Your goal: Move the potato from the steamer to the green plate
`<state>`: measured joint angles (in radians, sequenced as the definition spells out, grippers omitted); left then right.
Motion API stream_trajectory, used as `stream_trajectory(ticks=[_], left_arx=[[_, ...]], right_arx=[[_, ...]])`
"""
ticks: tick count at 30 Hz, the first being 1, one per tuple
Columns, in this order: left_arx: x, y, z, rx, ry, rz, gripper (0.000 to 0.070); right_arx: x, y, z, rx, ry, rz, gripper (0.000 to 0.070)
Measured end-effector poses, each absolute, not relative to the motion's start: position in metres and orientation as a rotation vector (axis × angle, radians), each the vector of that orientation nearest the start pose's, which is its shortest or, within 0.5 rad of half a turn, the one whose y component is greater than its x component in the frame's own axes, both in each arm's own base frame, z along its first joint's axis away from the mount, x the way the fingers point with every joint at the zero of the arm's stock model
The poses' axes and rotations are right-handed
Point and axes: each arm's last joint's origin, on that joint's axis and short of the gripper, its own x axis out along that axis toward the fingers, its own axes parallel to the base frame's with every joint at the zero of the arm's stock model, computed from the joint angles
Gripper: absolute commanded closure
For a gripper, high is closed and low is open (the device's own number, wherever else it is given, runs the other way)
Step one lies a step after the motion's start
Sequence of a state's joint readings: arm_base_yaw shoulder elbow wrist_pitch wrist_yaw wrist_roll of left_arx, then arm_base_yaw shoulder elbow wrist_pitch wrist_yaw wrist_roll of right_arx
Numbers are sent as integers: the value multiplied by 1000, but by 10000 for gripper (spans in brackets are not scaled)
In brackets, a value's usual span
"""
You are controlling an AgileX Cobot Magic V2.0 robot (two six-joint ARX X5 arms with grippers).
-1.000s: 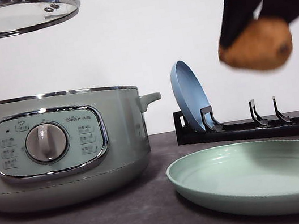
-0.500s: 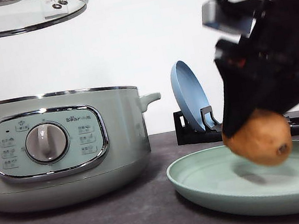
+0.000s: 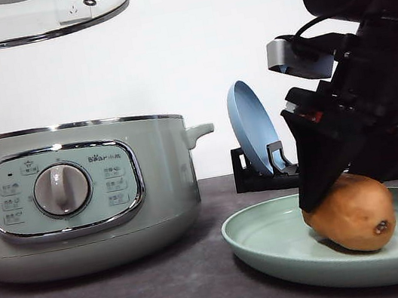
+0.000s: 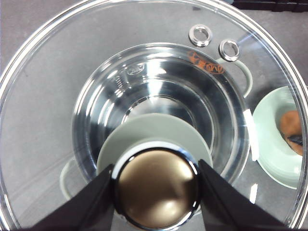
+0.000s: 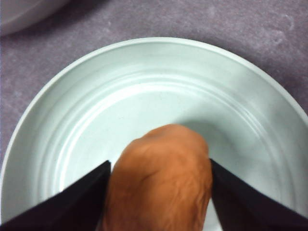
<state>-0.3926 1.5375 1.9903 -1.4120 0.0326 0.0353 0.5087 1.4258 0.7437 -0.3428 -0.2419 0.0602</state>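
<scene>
On the green plate [image 3: 276, 247] the potato [image 3: 351, 214] rests, the right gripper [image 3: 329, 196] opening around it to release it. Above the steamer [image 3: 76, 192], the left gripper [image 4: 156, 187] grips the glass lid [image 3: 32, 16] by its knob, keeping the pot open.

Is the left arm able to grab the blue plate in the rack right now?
Probably not. The left gripper is shut on the glass lid's knob, holding the lid above the steamer. The blue plate stands beyond the steamer, near the right gripper.
</scene>
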Motion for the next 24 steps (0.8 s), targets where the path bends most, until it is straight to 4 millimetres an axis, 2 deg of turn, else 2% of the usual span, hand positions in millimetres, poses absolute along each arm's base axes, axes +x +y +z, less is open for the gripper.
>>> stream_trajectory(ticks=[3,7,13,24], left_arx=[[240,-102,449,208,944,-414,700],[239,-104,449,211,943,-420,700],[238,-111,446,228,955,-447,700],[266,-127,419,252,1057,-446,700]], right_arx=[[223,132,176,-86,1053,650,143],[221,131,193,-77,998,652,141],[216,127,247,-48,835,668,141],[188,106,330,-11,598,673,141]])
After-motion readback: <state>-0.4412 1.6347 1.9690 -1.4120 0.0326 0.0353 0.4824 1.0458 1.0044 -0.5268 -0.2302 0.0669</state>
